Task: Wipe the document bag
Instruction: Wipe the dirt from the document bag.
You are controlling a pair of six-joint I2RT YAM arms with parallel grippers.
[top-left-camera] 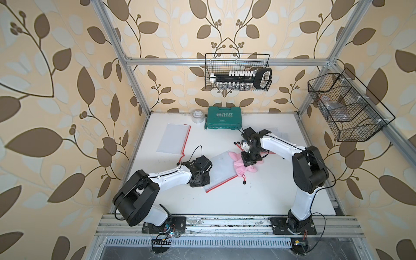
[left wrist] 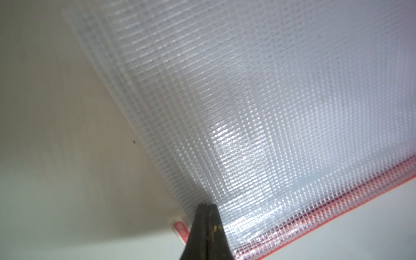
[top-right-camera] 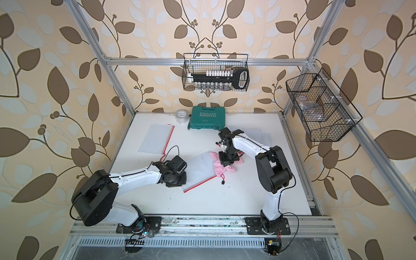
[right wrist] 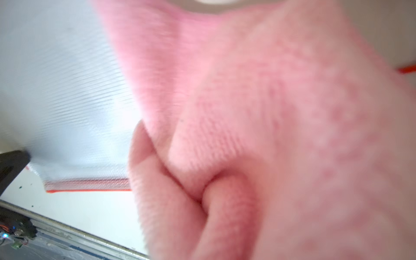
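Observation:
The document bag (top-left-camera: pixel 221 171) (top-right-camera: pixel 200 168) is a translucent mesh pouch with a red zip edge, lying flat and askew mid-table. My left gripper (left wrist: pixel 206 206) is shut, its tip resting on the bag (left wrist: pixel 270 112) near its near-left corner; in both top views its wrist (top-left-camera: pixel 200 180) covers that corner. A pink cloth (top-left-camera: pixel 242 167) (top-right-camera: pixel 221 168) lies bunched on the bag's far right end. My right gripper (top-left-camera: pixel 248 161) points down into it, shut on the cloth. In the right wrist view the cloth (right wrist: pixel 247 112) hides the jaws, with the bag (right wrist: pixel 67 101) beside it.
A second zip bag (top-left-camera: pixel 174 138) lies at the back left. A green tool case (top-left-camera: pixel 224 117) and a tape roll (top-left-camera: pixel 198 116) stand at the back wall. Clear sheets (top-left-camera: pixel 279 134) lie at the back right. Wire baskets (top-left-camera: pixel 238 72) (top-left-camera: pixel 346 108) hang on the walls.

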